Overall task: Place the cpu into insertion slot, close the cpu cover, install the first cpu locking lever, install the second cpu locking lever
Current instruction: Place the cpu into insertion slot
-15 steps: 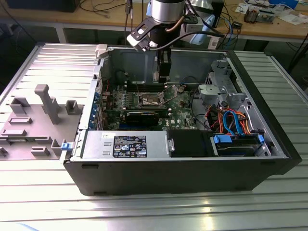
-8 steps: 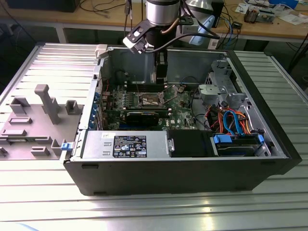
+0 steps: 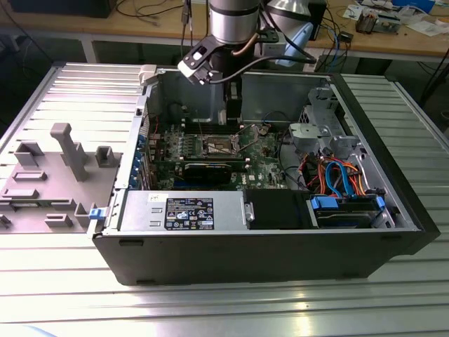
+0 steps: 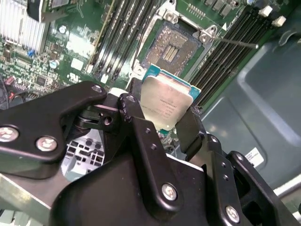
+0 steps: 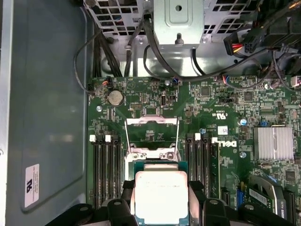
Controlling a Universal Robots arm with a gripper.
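Above the insertion slot point(image 4: 171, 47), apart from it and not yet seated: cpu point(image 4: 167, 99), silver top up, green edge showing. Pinched across two opposite edges by the claw point(image 4: 162, 117); black fingers point(image 4: 189, 128) closed down to the chip's width, nothing else in the grasp. Seen tilted against the slot in the second wrist view; truly level or not, cannot say.

Slot itself uncovered, dark contact field bare inside the silver rim. Beyond the slot in the first wrist view, cpu cover point(image 5: 152, 121) apparently swung up and open. Beside the slot, one thin locking lever point(image 4: 235, 43) standing free, apparently unlatched. Either side of the slot, black memory sockets point(image 4: 120, 42) on the green motherboard point(image 5: 225, 101). Around the slot in the exterior view, open computer case point(image 3: 266, 246) lying on the ribbed metal counter point(image 3: 63, 295).

Judged handling: light, thin, stiff, no give. Smooth narrow edges, so little to bite on; likely to slip or cock under an uneven squeeze. Underside and slot contacts probably delicate, easily bent by a skewed or forced drop. Best hold: two opposite edges, as now, clear of top face and underside.
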